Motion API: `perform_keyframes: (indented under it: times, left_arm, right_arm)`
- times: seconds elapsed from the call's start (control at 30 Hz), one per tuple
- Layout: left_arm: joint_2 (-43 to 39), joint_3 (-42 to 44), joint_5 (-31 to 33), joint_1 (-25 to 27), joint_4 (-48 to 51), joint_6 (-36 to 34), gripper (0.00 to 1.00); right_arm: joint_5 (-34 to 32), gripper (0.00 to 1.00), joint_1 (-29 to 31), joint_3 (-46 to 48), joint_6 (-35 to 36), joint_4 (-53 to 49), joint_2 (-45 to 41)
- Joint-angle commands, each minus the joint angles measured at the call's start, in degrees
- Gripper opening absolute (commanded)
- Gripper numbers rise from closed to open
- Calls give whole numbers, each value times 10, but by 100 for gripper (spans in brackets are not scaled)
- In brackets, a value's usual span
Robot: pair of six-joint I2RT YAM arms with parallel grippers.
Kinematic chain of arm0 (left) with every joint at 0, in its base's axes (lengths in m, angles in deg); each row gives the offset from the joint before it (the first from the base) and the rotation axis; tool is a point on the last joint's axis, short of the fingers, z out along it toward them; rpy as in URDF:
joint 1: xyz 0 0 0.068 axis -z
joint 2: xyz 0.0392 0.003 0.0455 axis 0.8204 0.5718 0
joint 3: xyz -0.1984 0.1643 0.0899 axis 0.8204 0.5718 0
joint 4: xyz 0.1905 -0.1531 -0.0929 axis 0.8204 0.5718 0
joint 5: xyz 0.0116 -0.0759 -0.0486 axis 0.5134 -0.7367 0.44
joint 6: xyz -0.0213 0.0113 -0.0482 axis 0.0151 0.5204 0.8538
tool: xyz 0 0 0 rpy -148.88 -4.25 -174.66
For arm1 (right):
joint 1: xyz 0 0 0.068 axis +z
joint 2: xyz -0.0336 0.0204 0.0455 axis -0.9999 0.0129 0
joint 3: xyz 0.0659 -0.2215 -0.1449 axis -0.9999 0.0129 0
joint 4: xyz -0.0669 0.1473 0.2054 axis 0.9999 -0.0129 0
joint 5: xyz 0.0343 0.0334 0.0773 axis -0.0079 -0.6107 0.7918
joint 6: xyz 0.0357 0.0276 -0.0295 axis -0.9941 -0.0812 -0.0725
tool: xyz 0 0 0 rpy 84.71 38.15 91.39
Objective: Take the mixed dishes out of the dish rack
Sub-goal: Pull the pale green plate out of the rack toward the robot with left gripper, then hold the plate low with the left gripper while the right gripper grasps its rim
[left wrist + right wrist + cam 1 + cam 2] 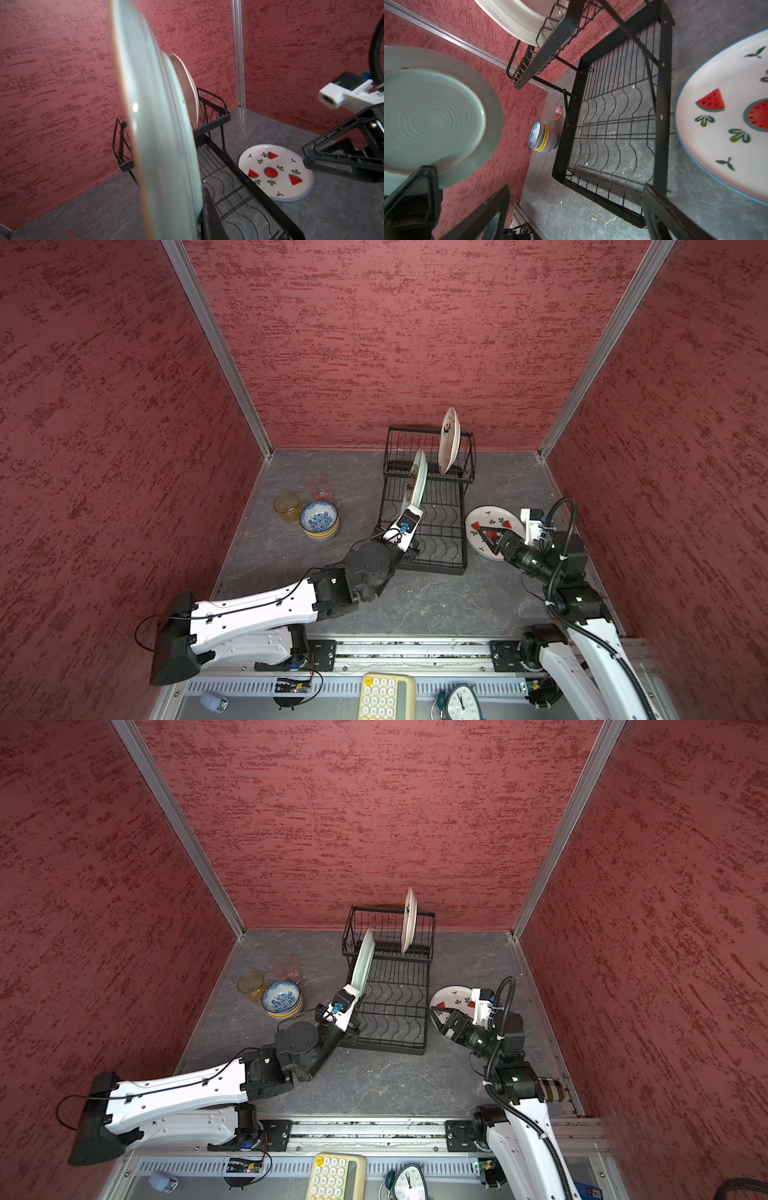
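Left hand [410,512], at the near-left corner of the dish rack [434,569]: narrow, clamped on the lower rim of the pale green plate [419,477]. The plate stands on edge, slightly tilted, raised over the left rail of the rack's flat tray. In the right wrist view it looks clear of the wires, not certain.

Right hand [488,540], just right of the rack: jaws wide, holding nothing, hovering over the near edge of the watermelon plate [484,517]. That plate lies flat on the tabletop [415,605] beside the rack's right rail.

Left of the rack, well apart: stacked bowls [319,520], blue-white on top; amber tumbler [286,506] and pink tumbler [321,488] just beyond. All out.

Far end of the rack: cream plate [449,439] upright in the tall basket, toward its right side. It is the only dish left inside.

Judgement: the step in hand is passing the green plate to the right hand. It rises edge-on from the hand, long axis near vertical. Free tabletop lies left of the rack, on the left arm's side. For the cream plate the empty right hand is nearer; its faces look left and right, so a grasp on the top rim from above looks best
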Motion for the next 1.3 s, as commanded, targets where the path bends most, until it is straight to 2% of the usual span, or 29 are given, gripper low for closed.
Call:
perform_keyframes:
  times: [0.0, 0.17, 0.3, 0.53, 0.83, 1.27]
  left_arm:
    - [-31, -1, 38, 20, -8, 19, 0]
    - [-41, 24, 61, 43, 23, 46, 0]
    - [-47, 45, 79, 63, 18, 53, 0]
    - [-45, 68, 73, 66, 17, 58, 0]
    - [-26, 88, 46, 65, 34, 62, 0]
    - [18, 101, -20, 50, 9, 76, 0]
  right_arm:
    - [-47, 99, 41, -8, -26, 12, 0]
    - [-40, 98, 73, -9, -63, 40, 13]
    - [-75, 98, 104, -11, -70, 48, 23]
    - [-100, 99, 151, -28, -87, 85, 74]
    - [-92, 99, 163, -45, -108, 104, 99]
    - [-92, 99, 195, -88, -84, 64, 126]
